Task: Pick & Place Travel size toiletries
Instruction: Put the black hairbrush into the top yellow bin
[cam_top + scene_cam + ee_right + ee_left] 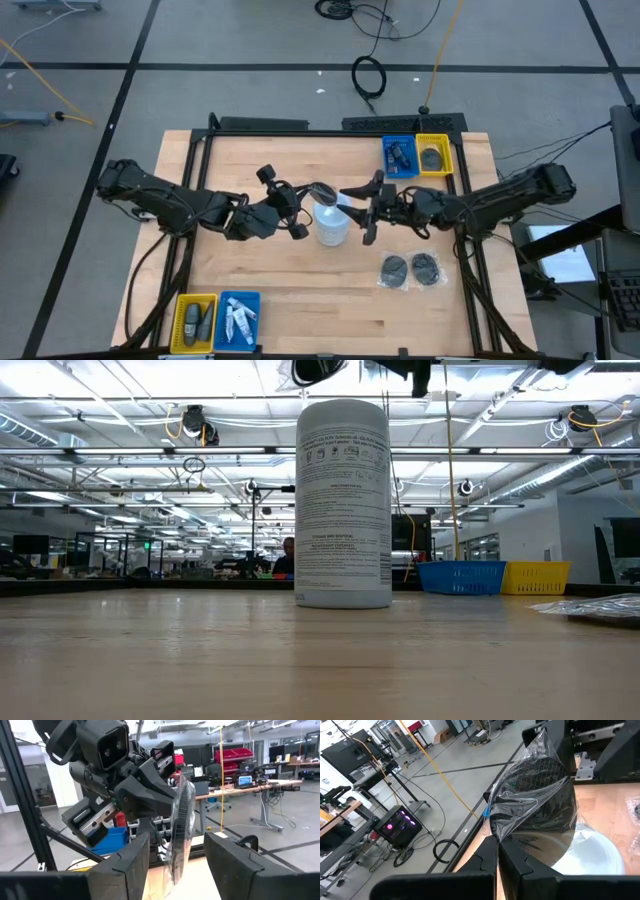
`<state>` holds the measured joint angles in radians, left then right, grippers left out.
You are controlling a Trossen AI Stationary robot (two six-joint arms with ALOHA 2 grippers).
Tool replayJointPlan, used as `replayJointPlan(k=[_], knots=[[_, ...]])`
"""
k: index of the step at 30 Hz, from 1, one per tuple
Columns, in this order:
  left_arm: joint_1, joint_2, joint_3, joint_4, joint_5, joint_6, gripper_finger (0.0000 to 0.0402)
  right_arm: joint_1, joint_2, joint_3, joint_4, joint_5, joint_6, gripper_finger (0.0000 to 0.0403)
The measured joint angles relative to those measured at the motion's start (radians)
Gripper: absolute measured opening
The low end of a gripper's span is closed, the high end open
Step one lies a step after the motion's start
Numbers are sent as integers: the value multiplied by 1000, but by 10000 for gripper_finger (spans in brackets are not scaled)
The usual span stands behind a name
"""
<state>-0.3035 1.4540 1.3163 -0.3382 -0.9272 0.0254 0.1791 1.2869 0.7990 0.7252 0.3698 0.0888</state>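
We see the wooden surface (pixel 300 290) with both arms meeting over its middle and wide bare wood on the near side of them. The white cylinder (pixel 331 222) stands upright just below and between the two grippers.

The left gripper (pixel 298 205) has its fingers (pixel 487 860) pressed together on the edge of a bagged dark disc (pixel 540 800), held in the air above the cylinder. The right gripper (pixel 175 852) faces it with its jaws part open, one on either side of that disc, not touching it.

Near the right gripper, toward the front edge, two more bagged discs (pixel 410 269) lie flat on the wood. Beyond it, at the far edge, a blue tray (pixel 399 156) holds dark bottles and a yellow tray (pixel 434 157) beside it holds a dark disc. At the front corner on the left gripper's side, a yellow tray (pixel 194 322) holds grey items and a blue tray (pixel 238 320) holds white tubes.
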Motion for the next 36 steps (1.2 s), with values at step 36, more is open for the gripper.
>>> replayJointPlan(k=[36], knots=[[1, 0, 0, 0, 1, -3, 0, -16, 175, 96, 134, -5, -19, 180]])
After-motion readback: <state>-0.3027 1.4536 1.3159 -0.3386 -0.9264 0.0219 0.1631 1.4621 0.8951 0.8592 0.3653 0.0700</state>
